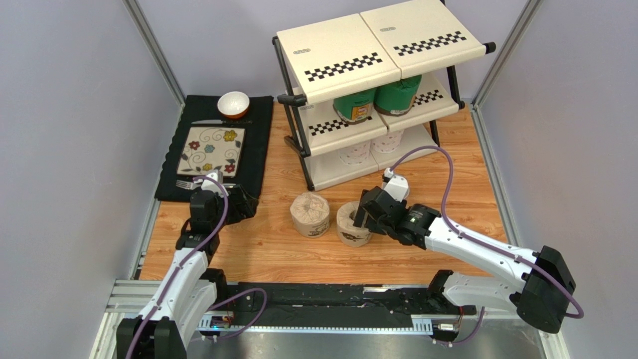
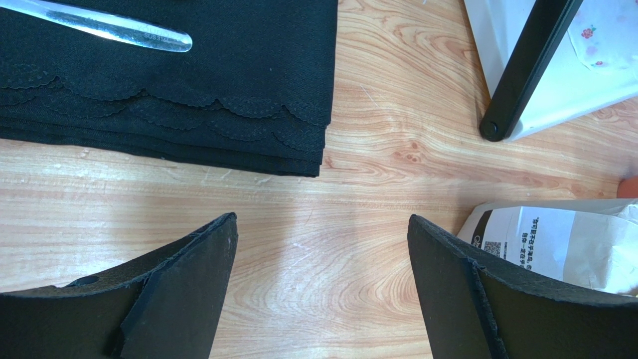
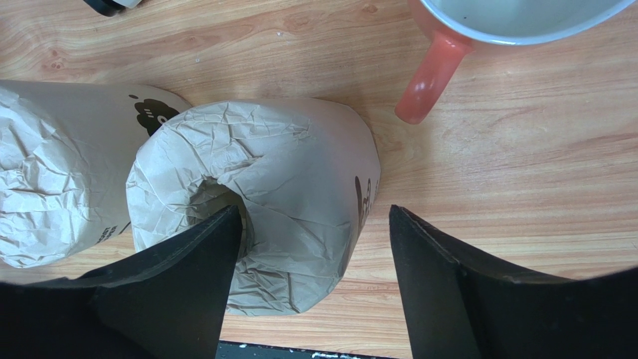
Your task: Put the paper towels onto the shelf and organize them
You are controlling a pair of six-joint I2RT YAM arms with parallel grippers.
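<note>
Two brown kraft paper towel rolls stand on the wooden table, one on the left [image 1: 309, 215] and one on the right [image 1: 352, 223]. My right gripper [image 1: 362, 212] is open at the right roll [image 3: 277, 187]. One finger [image 3: 202, 254] is over its hollow core and the other [image 3: 427, 262] is outside its wall. The left roll [image 3: 52, 179] is beside it. Two green rolls [image 1: 353, 105] [image 1: 397, 93] sit on the middle tier of the shelf [image 1: 352, 52], and two white rolls [image 1: 356, 153] [image 1: 389, 142] on the bottom tier. My left gripper [image 2: 322, 224] is open and empty, low over bare wood.
A black placemat [image 1: 254, 142] with a floral plate [image 1: 211, 149] and an orange bowl [image 1: 234, 105] lies at the left. Its edge [image 2: 225, 112] and a utensil [image 2: 97, 26] are ahead of my left gripper. An orange mug [image 3: 442, 60] stands close behind the right roll. A shelf leg [image 2: 524, 67] is nearby.
</note>
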